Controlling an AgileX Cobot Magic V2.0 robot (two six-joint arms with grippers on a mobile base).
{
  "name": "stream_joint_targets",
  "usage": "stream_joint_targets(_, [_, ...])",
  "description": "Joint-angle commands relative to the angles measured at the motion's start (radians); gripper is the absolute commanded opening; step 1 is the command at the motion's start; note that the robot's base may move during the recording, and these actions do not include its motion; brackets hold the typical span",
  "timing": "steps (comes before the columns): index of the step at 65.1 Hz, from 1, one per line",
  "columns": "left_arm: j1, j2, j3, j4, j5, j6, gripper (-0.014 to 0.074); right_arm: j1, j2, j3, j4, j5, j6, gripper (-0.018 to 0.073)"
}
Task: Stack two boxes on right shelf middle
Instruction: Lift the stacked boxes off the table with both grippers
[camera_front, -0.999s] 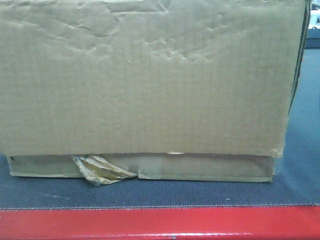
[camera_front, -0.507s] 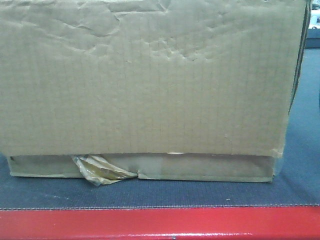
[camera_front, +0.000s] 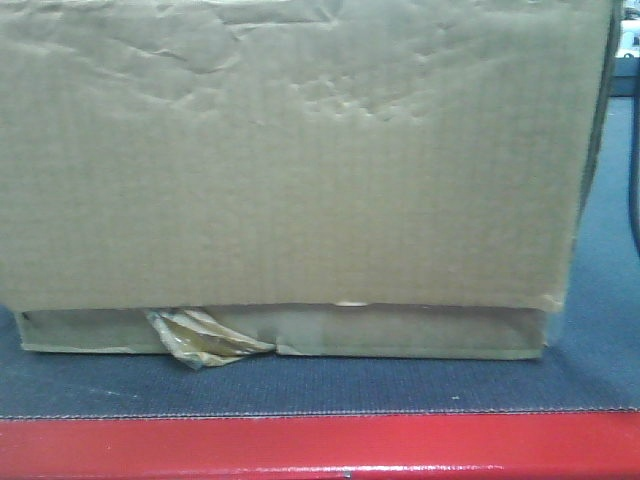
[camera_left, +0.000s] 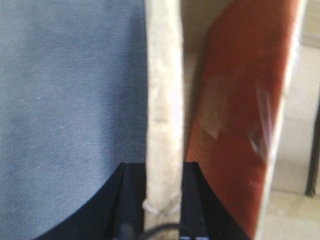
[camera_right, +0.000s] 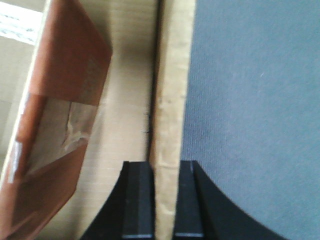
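W/ cardboard box (camera_front: 290, 170) resting on grey mat (camera_front: 300, 385), L gripper (camera_left: 162, 172) & R gripper (camera_right: 165, 170) each pinching a wall edge, lift both evenly & keep level so walls don't tear.

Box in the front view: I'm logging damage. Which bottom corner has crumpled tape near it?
Lower-left corner of the box: the yellowish tape scrap sits toward it; the lower-right corner shows no scrap.

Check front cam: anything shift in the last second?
Nothing clearly moved. The box sits in the same spot on the grey mat, tape scrap unchanged. Only a dark line has crept in at the right edge. Wrist views show only now: left gripper and right gripper each clamp a box wall.
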Motion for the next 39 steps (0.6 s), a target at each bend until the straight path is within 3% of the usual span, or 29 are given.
stream_joint_targets(1, [-0.021,-0.063,-0.004,0.064,-0.004,-0.059,-0.0111,0.035,-0.007,-0.035,-0.105,-0.011,0.037,-0.0154])
stream_joint_targets(19, [-0.034,-0.221,-0.015,0.141,-0.17,-0.095,-0.0111,0.1,-0.033,-0.179,-0.26,-0.085,0.098,-0.0154])
stream_joint_targets(29, [-0.034,-0.294,-0.015,0.212,-0.304,-0.095,-0.0111,0.102,-0.04,-0.263,-0.273,-0.179,0.102,-0.0154])
stream_joint_targets(39, [-0.034,-0.308,-0.066,0.245,-0.324,-0.095,-0.0111,0.102,-0.04,-0.313,-0.336,-0.213,0.135,-0.0154])
